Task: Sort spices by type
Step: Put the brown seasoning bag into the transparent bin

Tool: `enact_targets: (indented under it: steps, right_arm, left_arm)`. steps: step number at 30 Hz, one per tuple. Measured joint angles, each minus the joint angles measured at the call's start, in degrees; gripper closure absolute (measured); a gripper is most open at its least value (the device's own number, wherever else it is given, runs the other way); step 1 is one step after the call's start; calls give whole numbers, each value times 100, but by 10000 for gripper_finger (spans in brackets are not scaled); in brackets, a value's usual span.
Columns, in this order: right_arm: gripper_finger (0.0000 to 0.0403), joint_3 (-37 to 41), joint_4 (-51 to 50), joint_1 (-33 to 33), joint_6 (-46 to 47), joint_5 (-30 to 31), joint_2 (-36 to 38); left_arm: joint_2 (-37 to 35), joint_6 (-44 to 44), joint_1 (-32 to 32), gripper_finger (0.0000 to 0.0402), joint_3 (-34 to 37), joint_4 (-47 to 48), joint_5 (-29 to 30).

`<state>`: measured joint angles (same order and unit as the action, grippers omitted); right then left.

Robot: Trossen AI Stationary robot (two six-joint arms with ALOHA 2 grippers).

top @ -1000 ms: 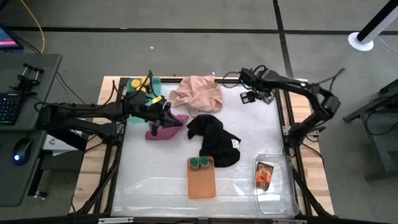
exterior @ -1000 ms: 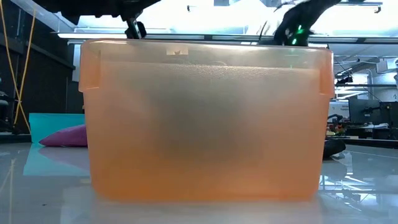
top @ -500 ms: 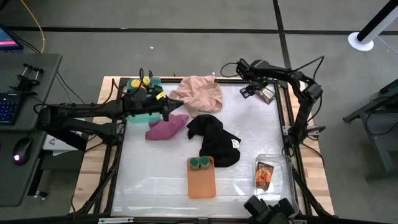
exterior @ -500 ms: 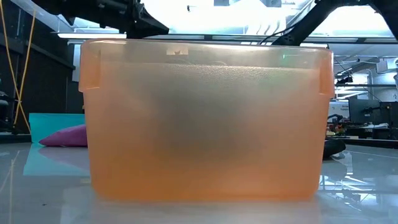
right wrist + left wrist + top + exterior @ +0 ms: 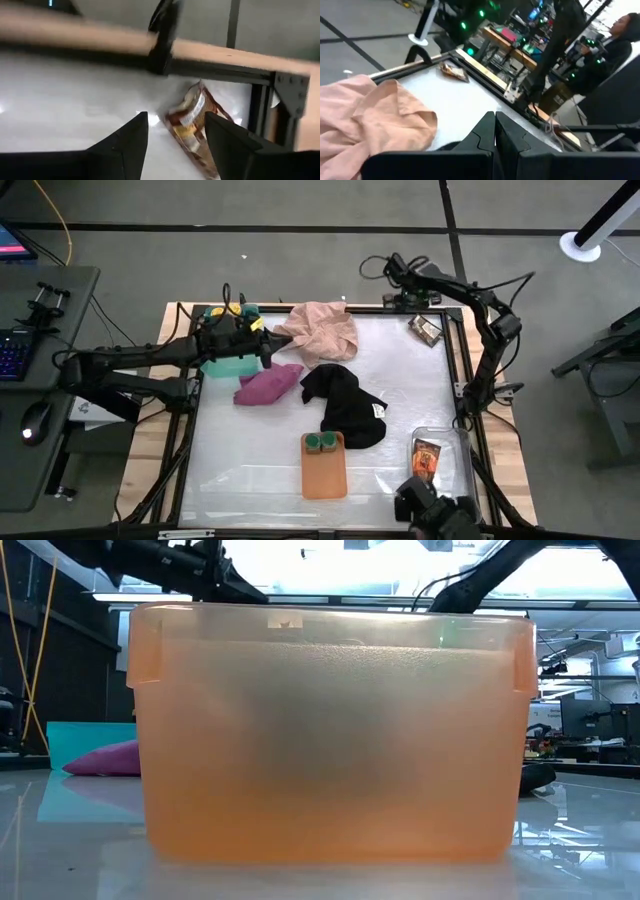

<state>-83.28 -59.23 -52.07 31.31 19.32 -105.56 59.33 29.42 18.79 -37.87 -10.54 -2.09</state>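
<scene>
- Packet (image 5: 425,329), loose: flat, orange-brown with printed face; lies on the table (image 5: 260,470) at its far right corner, long axis diagonal to the table edges. In the right wrist view (image 5: 192,122) the print shows brown and cream.
- Packet (image 5: 425,461), second: orange-brown, printed; lies flat inside the clear tray (image 5: 440,502) at the near right corner, long axis running near-to-far.
- Green-lidded jars (image 5: 320,442): two, round, upright, side by side at the far end of the orange tray (image 5: 324,475), near the table's near edge, centre.
- Yellow-lidded jars (image 5: 230,311): at the green tray (image 5: 232,364) by the far left corner, partly hidden by the arm.
- Right gripper (image 5: 396,266): over the far right corner, fingers (image 5: 127,145) parted, holding nothing; packet seen between them, apart.
- Left gripper (image 5: 268,352): fingers (image 5: 487,137) pressed together, empty, high over the table beside the pink cloth (image 5: 318,330).
</scene>
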Motion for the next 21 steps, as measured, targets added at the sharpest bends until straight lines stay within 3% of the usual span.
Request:
enact_targets:
  steps: [5, 12, 17, 21]
  right_arm:
    - [247, -53, -17, -223, 1733, -88, -22]
    - [277, 63, -36, -87, 3331, -278, -26]
    - [280, -276, -147, 581, 3010, 182, 118]
    - [284, -796, -1290, 1196, 2664, 948, 176]
  left_arm:
    - [0, 35, 227, 402, 0, 275, -579]
    - [0, -61, 373, 401, 0, 675, -1206]
    - [-13, -481, 376, 401, 1, 902, -1578]
    - [-13, -875, 476, 401, 2, 944, -1591]
